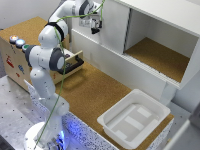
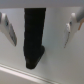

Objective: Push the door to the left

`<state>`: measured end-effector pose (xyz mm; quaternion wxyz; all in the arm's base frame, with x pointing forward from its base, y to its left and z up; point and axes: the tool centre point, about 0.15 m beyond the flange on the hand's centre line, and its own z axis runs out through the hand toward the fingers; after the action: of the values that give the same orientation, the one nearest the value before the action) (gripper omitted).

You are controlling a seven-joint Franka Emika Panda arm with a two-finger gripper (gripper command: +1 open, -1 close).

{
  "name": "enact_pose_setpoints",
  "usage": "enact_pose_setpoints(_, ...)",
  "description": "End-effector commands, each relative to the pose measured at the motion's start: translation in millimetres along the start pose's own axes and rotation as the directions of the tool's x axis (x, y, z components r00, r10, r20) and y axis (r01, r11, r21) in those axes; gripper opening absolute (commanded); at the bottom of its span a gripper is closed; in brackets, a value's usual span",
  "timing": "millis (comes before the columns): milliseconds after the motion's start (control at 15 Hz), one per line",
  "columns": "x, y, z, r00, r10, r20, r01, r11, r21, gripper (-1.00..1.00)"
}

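You had the arm reached up and across to the white cabinet (image 1: 150, 45) at the back edge of the table (image 1: 95, 90). The gripper (image 1: 96, 26) sat against the face of the door (image 1: 112, 25), the tall white panel covering the cabinet's half toward the exterior view's left. The other half of the cabinet stood uncovered, its cork-lined floor (image 1: 157, 55) visible inside.

Wrist view: both fingers (image 2: 8, 30) were spread wide apart, nothing gripped between them, so the pincer was released. A dark vertical bar (image 2: 34, 35) ran down the middle of that picture against the plain white panel; you could not tell from the blur what it was.

Elsewhere on the table: a wooden drawer (image 1: 72, 61) with a dark handle, partly hidden behind the arm, and a shallow white tray (image 1: 134, 119) at the front corner toward the exterior view's right.
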<state>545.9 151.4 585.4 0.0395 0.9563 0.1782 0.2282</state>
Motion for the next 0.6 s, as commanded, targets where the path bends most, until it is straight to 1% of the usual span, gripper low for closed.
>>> enact_pose_setpoints(0, -26.2, 0.9, -10.1, 0.996, -0.023, 0.085, 0.020, 0.999, 0.039, 1.00)
enact_pose_setpoints(133, -40.6, 0.2, -16.1, 0.996, -0.026, 0.090, 0.022, 0.999, 0.046, 1.00)
enact_pose_setpoints(267, -59.4, -3.2, -25.3, 0.997, -0.029, 0.072, 0.025, 0.998, 0.056, 1.00)
enact_pose_setpoints(333, -67.0, -8.2, -27.4, 0.997, -0.039, 0.061, 0.036, 0.998, 0.052, 1.00)
enact_pose_setpoints(467, -83.0, -16.7, -24.2, 0.995, -0.057, 0.086, 0.049, 0.994, 0.098, 1.00)
enact_pose_setpoints(533, -90.9, -17.4, -22.9, 0.995, -0.042, 0.091, 0.030, 0.991, 0.132, 1.00)
